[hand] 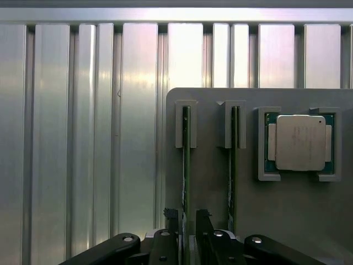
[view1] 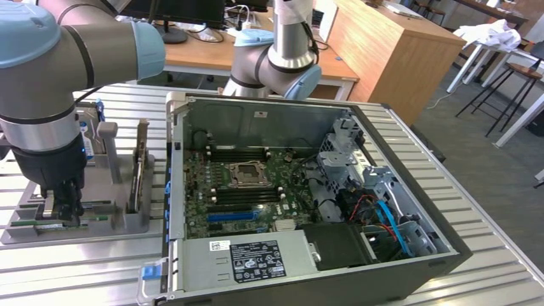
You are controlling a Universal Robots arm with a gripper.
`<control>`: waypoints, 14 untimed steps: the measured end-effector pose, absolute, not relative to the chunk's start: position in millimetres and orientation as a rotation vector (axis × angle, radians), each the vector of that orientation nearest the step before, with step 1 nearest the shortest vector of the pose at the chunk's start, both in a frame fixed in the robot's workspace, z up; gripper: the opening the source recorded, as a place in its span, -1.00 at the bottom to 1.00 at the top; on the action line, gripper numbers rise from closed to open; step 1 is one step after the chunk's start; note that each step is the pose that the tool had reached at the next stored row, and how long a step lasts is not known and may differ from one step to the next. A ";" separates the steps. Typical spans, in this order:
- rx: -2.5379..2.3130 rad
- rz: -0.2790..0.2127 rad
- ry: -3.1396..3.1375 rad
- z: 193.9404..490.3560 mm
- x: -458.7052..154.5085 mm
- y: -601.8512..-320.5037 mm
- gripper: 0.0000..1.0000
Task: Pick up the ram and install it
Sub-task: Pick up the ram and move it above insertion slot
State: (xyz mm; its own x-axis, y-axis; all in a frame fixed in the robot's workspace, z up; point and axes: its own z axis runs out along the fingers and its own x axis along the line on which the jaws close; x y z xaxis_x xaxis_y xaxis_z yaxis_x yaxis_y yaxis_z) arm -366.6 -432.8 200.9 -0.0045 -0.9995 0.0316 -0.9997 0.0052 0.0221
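Observation:
Two rams stand edge-on in the slots of a grey holder (hand: 212, 127). One ram (hand: 186, 160) runs between my gripper's (hand: 187, 220) black fingers (hand: 172, 218). The fingers straddle it with a narrow gap on each side, so the gripper is open. The other ram (hand: 234, 160) sits one slot over. In the exterior view the gripper (view1: 66, 213) is lowered onto the holder (view1: 111, 191) at that view's left, over the green sticks (view1: 38, 224). The open computer case (view1: 408, 210) lies beside the holder, with its dark memory slots (view1: 242, 153) beside the processor socket.
A processor chip (hand: 300, 142) rests in a pocket of the holder beyond the second ram. An upright expansion card (view1: 139, 167) stands in the holder near the case wall. The ribbed metal table (hand: 83, 138) surrounds the holder. A second arm's base (view1: 276, 57) stands behind the case.

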 end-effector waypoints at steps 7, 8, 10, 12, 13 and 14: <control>2.189 0.010 -2.200 200.9 -366.6 -432.8 -0.77; 2.189 0.010 -2.200 200.9 -366.6 -432.8 -0.77; 2.189 0.010 -2.200 200.9 -366.6 -432.8 -0.77; 2.189 0.010 -2.200 200.9 -366.6 -432.8 -0.77; 2.189 0.010 -2.200 200.9 -366.6 -432.8 -0.77; 2.189 0.010 -2.200 200.9 -366.6 -432.8 -0.77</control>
